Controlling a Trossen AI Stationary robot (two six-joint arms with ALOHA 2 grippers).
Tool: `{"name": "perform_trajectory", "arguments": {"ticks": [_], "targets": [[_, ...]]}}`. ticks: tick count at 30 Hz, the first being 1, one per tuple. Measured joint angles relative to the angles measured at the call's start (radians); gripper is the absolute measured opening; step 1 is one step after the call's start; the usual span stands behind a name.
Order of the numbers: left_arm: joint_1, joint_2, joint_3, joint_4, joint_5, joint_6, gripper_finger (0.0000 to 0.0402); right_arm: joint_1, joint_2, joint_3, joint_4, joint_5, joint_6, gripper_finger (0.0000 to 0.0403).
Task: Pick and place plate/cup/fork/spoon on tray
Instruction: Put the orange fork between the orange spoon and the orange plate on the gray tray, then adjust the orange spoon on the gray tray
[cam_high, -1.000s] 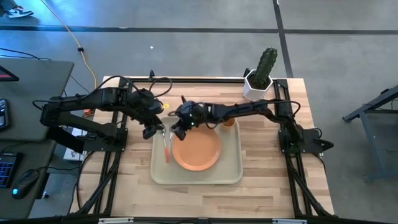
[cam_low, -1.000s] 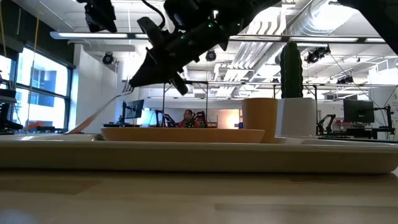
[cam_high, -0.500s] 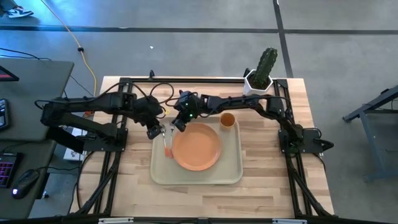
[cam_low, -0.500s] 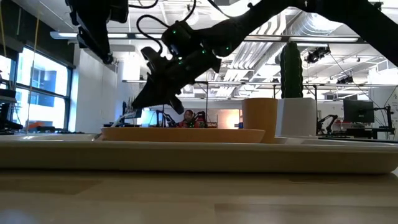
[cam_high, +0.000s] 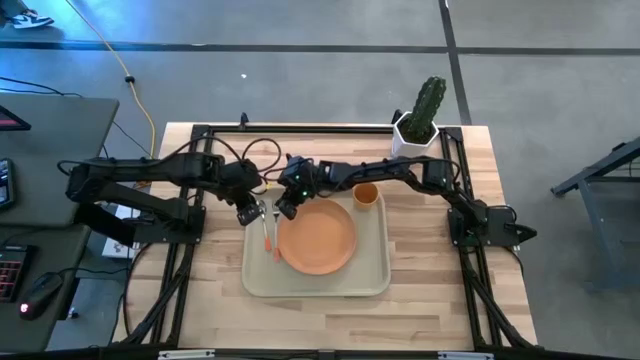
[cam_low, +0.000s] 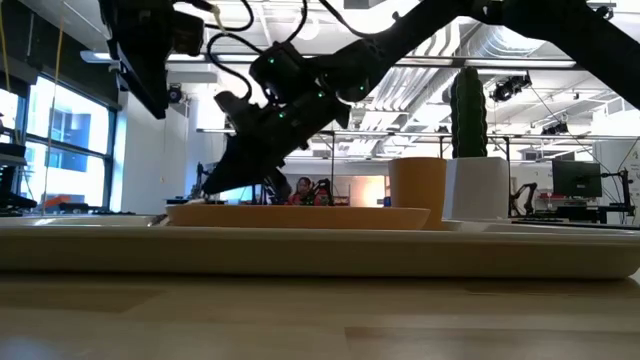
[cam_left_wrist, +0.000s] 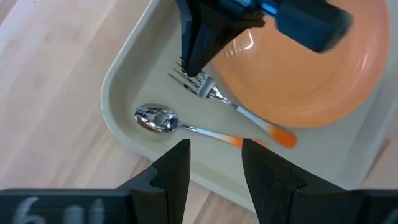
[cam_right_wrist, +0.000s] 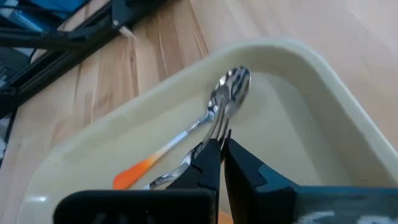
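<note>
Now the right gripper (cam_left_wrist: 193, 65) pinches the fork (cam_left_wrist: 230, 106) beside the spoon (cam_left_wrist: 180, 126); left gripper (cam_high: 251, 212) hovers, jaws apart.

Tabletop (cam_high: 430, 250): light wood planks, black frame rails along its edges. Directly on it: the tray (cam_high: 374, 283), beige, at centre, and a white hexagonal cactus pot (cam_high: 413, 138) at 1 o'clock from the tray, near the far right corner, standing apart from the tray.
</note>
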Motion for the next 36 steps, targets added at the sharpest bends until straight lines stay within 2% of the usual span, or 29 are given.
{"name": "perform_trajectory", "arguments": {"ticks": [6, 9, 17, 21, 28, 36], "targets": [[0.0, 0.025, -0.001, 0.015, -0.02, 0.006, 0.0136, 0.0, 0.004, 0.0, -0.002, 0.043, 0.008, 0.0001], [0.0, 0.045, -0.001, 0.032, -0.021, 0.01, 0.0136, -0.005, 0.004, 0.0, -0.01, 0.057, 0.0, 0.0015], [0.001, 0.128, -0.001, 0.03, -0.036, 0.049, 0.0136, -0.007, 0.004, -0.002, -0.049, 0.059, -0.004, 0.0121], [0.015, 0.149, -0.001, 0.03, -0.046, 0.057, 0.0136, -0.008, 0.001, -0.002, -0.049, 0.06, 0.008, 0.015], [0.084, 0.141, -0.001, 0.045, -0.042, 0.116, 0.0136, -0.009, -0.049, -0.001, -0.016, 0.095, 0.003, 0.0156], [0.186, 0.146, 0.0, 0.115, 0.014, 0.195, 0.0136, -0.01, -0.154, -0.001, -0.023, 0.227, -0.024, 0.0156]]}}
